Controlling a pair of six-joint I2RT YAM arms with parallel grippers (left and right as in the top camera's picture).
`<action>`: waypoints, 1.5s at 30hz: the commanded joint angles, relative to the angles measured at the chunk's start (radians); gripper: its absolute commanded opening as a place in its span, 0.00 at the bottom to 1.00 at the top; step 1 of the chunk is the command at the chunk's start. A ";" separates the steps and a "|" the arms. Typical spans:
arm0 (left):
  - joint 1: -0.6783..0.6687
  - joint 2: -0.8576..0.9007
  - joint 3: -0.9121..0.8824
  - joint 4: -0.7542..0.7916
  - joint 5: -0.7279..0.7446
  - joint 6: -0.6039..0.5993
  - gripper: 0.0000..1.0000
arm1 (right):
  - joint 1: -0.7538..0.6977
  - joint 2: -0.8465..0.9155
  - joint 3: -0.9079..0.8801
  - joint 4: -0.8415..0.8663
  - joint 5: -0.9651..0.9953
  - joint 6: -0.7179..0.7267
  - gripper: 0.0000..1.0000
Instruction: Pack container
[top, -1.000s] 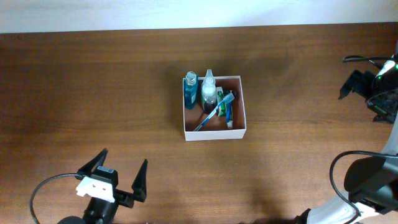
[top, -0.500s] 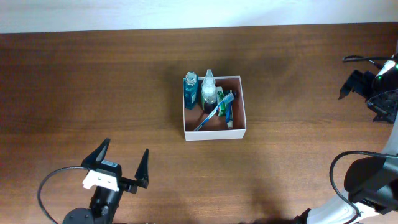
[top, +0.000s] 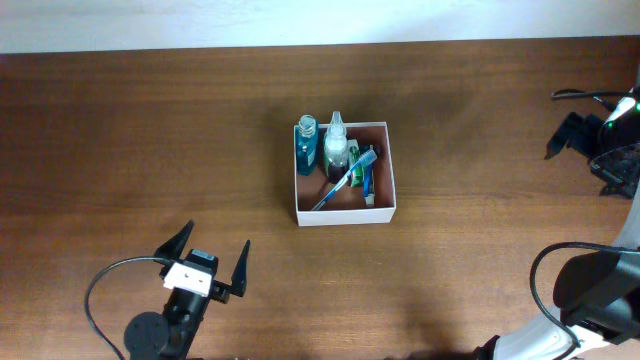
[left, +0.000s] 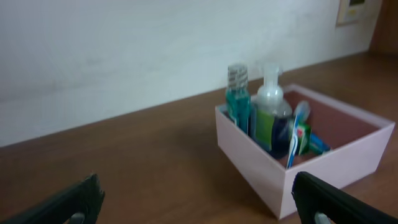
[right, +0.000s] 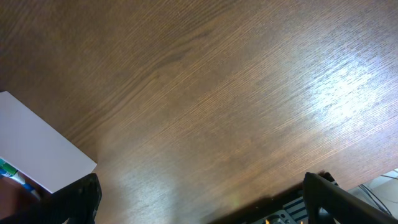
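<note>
Wooden counter (top: 150, 130) carried the container (top: 345, 213) at its middle. The left tool (top: 217, 236), near the front edge, and the right tool (right: 200, 179) both stood spread, gripping nothing. A blue bottle (top: 306, 150) and toothbrush (top: 343, 182) sat inside

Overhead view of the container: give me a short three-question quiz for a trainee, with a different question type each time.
1. True or false: the left gripper holds the toothbrush.
2. Where is the blue bottle? A: outside the container. B: upright in a corner of the container. C: lying flat in it.
3. How many bottles stand in the container?
Key: 1 false, it is open and empty, and the toothbrush lies in the container; 2 B; 3 two.
</note>
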 joint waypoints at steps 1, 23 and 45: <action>0.012 -0.011 -0.051 0.015 0.007 0.047 0.99 | -0.001 -0.013 0.003 0.000 0.006 -0.007 0.99; 0.069 -0.011 -0.084 0.078 -0.008 0.047 1.00 | -0.001 -0.013 0.003 0.000 0.006 -0.007 0.99; 0.108 -0.011 -0.084 0.177 -0.102 0.047 0.99 | -0.001 -0.013 0.003 0.000 0.006 -0.007 0.99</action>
